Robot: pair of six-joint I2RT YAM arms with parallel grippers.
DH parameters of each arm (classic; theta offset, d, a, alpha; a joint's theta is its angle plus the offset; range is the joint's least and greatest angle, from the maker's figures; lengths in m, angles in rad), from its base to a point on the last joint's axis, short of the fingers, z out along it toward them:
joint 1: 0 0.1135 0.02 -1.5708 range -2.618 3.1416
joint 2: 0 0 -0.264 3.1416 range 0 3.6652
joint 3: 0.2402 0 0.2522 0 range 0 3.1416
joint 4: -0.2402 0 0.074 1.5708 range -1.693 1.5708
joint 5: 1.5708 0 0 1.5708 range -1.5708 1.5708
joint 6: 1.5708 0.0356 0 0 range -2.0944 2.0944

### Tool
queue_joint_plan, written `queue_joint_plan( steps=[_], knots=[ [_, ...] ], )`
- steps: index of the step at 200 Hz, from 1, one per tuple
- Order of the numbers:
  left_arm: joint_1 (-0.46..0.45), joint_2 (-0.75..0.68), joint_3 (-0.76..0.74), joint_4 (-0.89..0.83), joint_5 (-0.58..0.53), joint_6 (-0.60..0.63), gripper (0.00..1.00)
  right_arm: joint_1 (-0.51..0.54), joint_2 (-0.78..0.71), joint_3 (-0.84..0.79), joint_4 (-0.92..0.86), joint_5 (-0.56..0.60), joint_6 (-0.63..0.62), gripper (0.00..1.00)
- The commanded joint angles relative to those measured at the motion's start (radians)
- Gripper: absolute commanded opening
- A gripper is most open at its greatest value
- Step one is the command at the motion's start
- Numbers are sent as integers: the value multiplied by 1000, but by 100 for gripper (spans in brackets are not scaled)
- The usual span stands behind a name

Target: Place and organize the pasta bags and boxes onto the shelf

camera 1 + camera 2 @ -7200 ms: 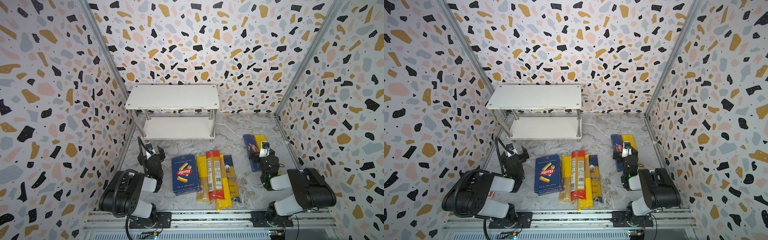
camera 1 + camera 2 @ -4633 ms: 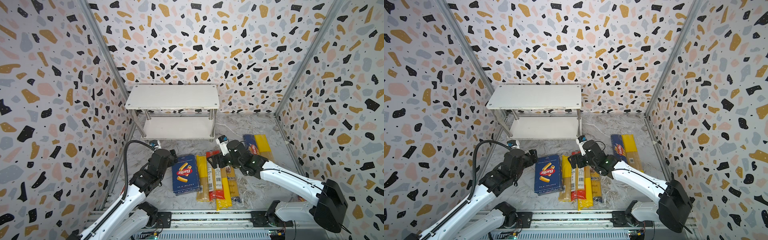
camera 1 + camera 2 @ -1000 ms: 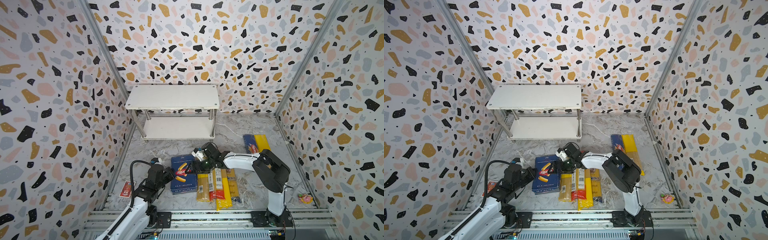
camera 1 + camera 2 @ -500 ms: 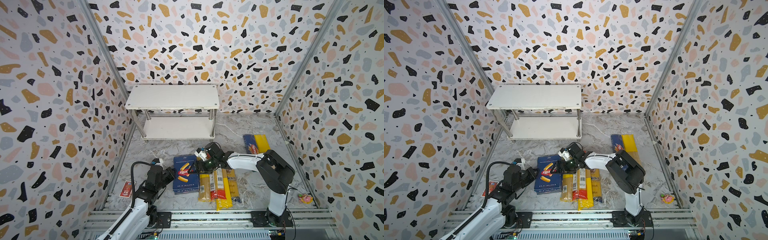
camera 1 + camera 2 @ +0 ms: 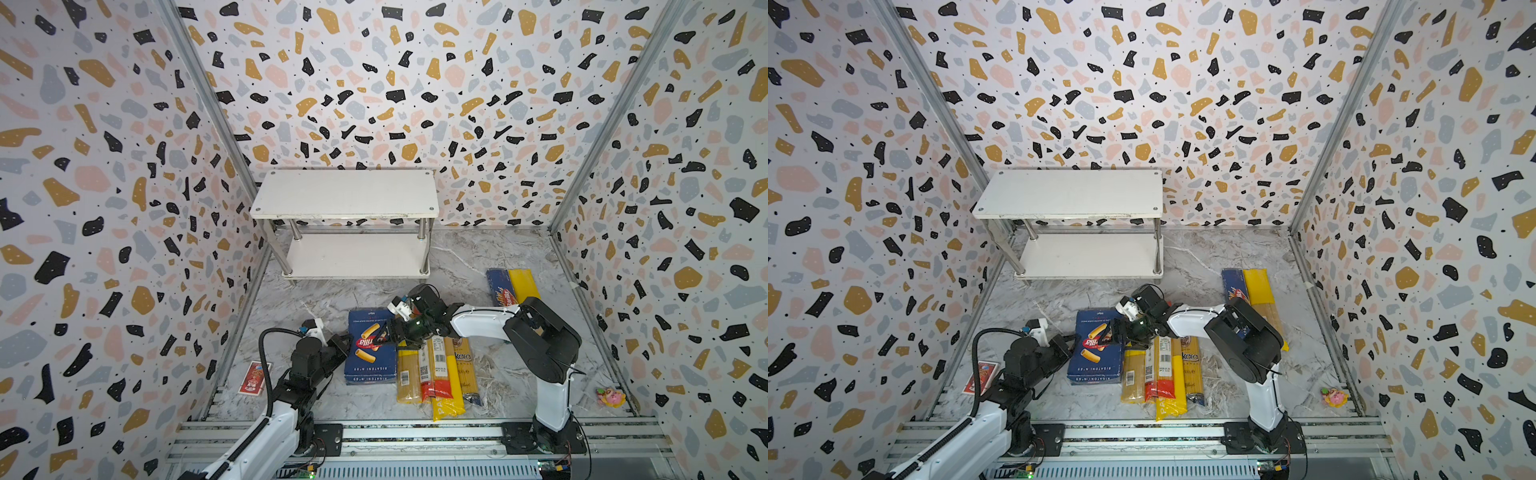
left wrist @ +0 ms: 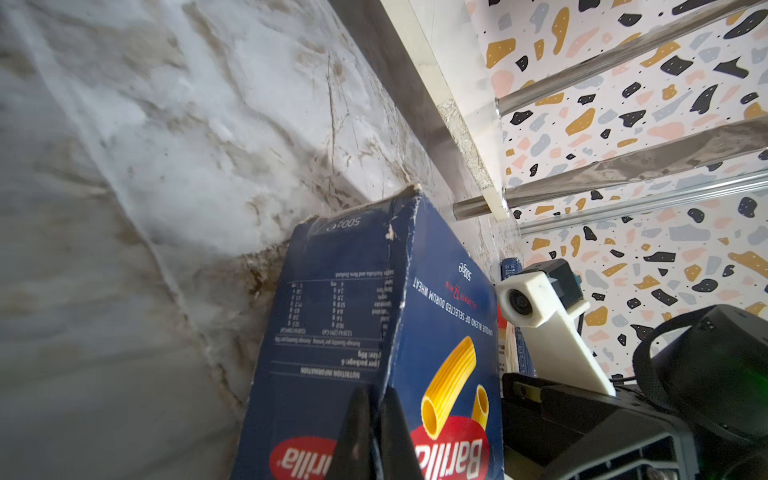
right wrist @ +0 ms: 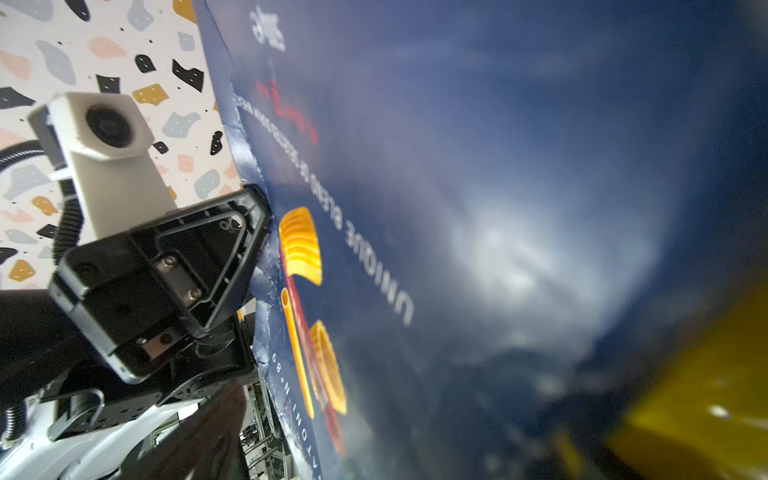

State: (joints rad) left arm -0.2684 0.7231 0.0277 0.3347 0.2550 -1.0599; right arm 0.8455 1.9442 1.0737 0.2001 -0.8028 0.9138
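Note:
The wide blue rigatoni box (image 5: 371, 358) (image 5: 1095, 361) lies on the marble floor in front of the shelf (image 5: 345, 193) (image 5: 1071, 193), whose two boards are bare. My left gripper (image 5: 343, 341) (image 6: 376, 432) is shut, its tips pressed against the box's left edge (image 7: 259, 224). My right gripper (image 5: 384, 334) (image 5: 1109, 332) stands open over the box's right side, one finger across the red logo. The box face (image 7: 457, 208) fills the right wrist view, where that gripper's jaws do not show. Right of the box lie several bags (image 5: 446, 386). The narrow spaghetti box (image 5: 500, 291) and a yellow bag (image 5: 524, 286) lie further right.
A small red card (image 5: 254, 377) lies by the left wall and a pink toy (image 5: 610, 397) in the front right corner. An aluminium rail (image 5: 415, 432) carrying both arm bases runs along the front. Patterned walls close in three sides.
The rigatoni box has barely moved in the last second. Both grippers stay at its edges. Seconds earlier both arms were folded at the front.

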Motion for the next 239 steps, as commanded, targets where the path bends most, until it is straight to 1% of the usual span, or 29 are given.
queue_joint_plan(
  steps=[1,21,35,49,59,67,74,86,95,104,111,115,123,129,138,147,160,165,183,199,211,223,239],
  knots=[
    [-38,10,-45,-5,235,-28,0,73,56,-24,340,-169,102,100],
    [-38,-11,-39,-20,248,-25,0,73,20,-35,396,-174,101,99],
    [-38,-25,-27,-39,253,-17,0,72,-8,-38,412,-174,101,96],
    [-38,-36,-15,-51,259,-15,0,73,-40,-46,434,-177,98,90],
    [-38,-44,-4,-61,262,-15,0,72,-63,-46,424,-177,86,83],
    [-38,-49,4,-63,263,-20,0,69,-77,-42,384,-172,60,77],
    [-38,-55,10,-63,266,-24,0,66,-89,-35,326,-161,26,74],
    [-38,-60,22,-68,270,-28,0,58,-106,-25,233,-138,-29,66],
    [-38,-63,32,-74,271,-26,0,48,-116,-33,213,-133,-44,64],
    [-38,-65,43,-77,270,-21,0,36,-130,-55,236,-141,-30,58],
    [-38,-65,52,-110,267,-14,5,26,-140,-77,268,-146,-10,56],
    [-38,-65,59,-118,265,-10,9,21,-146,-91,288,-150,2,55],
    [-38,-65,70,-135,258,-3,23,10,-157,-114,327,-158,25,51],
    [-38,-64,80,-148,253,4,30,3,-164,-127,345,-163,36,49],
    [-36,-65,95,-162,245,15,39,-6,-174,-140,358,-169,43,49],
    [-37,-64,110,-184,232,25,53,-12,-183,-150,358,-171,41,47],
    [-37,-63,135,-213,218,38,70,-19,-200,-159,361,-177,40,47],
    [-35,-63,147,-229,214,46,72,-21,-207,-163,361,-180,40,47],
    [-33,-61,191,-305,183,81,76,-29,-235,-167,344,-180,29,47],
    [-34,-52,213,-391,150,111,76,-36,-255,-165,311,-175,5,47],
    [-33,-41,205,-432,132,122,71,-37,-263,-156,267,-168,-23,47],
    [-33,-29,174,-430,127,122,64,-37,-266,-144,223,-163,-52,47],
    [-33,-14,112,-362,144,86,51,-37,-270,-147,202,-154,-71,47]
  ],
)
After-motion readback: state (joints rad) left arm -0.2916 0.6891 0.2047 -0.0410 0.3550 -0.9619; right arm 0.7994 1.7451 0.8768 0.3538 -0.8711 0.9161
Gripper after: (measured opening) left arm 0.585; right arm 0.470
